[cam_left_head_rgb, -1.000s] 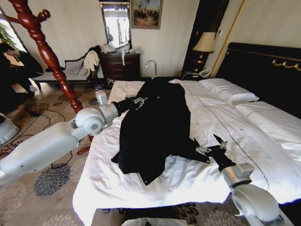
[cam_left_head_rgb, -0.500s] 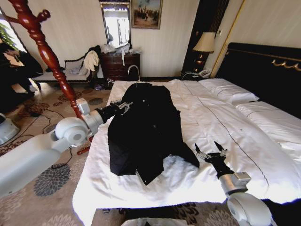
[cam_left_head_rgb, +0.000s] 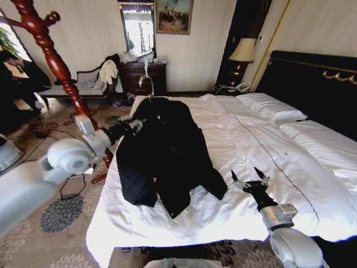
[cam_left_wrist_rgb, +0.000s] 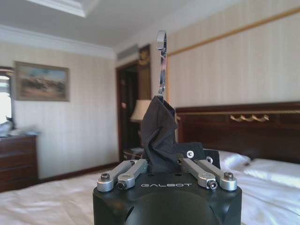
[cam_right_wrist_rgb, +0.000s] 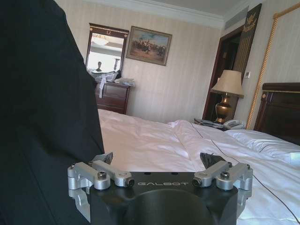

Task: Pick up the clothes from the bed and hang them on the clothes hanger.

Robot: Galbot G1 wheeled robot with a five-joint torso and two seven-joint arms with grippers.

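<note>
The clothes (cam_left_head_rgb: pixel 167 148), a long black garment, lie lengthwise along the left side of the bed (cam_left_head_rgb: pixel 268 139). Their top is raised and their hem rests on the sheet. My left gripper (cam_left_head_rgb: pixel 134 124) is shut on the garment's collar. In the left wrist view the black cloth (cam_left_wrist_rgb: pixel 159 136) is bunched between that gripper's (cam_left_wrist_rgb: pixel 164 164) fingers, and the silver hook of the clothes hanger (cam_left_wrist_rgb: pixel 161 65) rises out of it. My right gripper (cam_left_head_rgb: pixel 249 181) stands open over the sheet, just right of the hem. In the right wrist view it (cam_right_wrist_rgb: pixel 157 161) holds nothing, with the garment (cam_right_wrist_rgb: pixel 42 117) close beside it.
A reddish wooden coat stand (cam_left_head_rgb: pixel 50 61) rises left of the bed, behind my left arm. A dark dresser (cam_left_head_rgb: pixel 142 78), a bench with pale garments (cam_left_head_rgb: pixel 95 84) and a lamp (cam_left_head_rgb: pixel 242 53) line the far wall. The black headboard (cam_left_head_rgb: pixel 312 84) bounds the bed at right.
My left gripper has pulled left and up, dragging the garment's top and the hanger toward the bed's left edge. The hem has slid away from the right gripper, which stays open.
</note>
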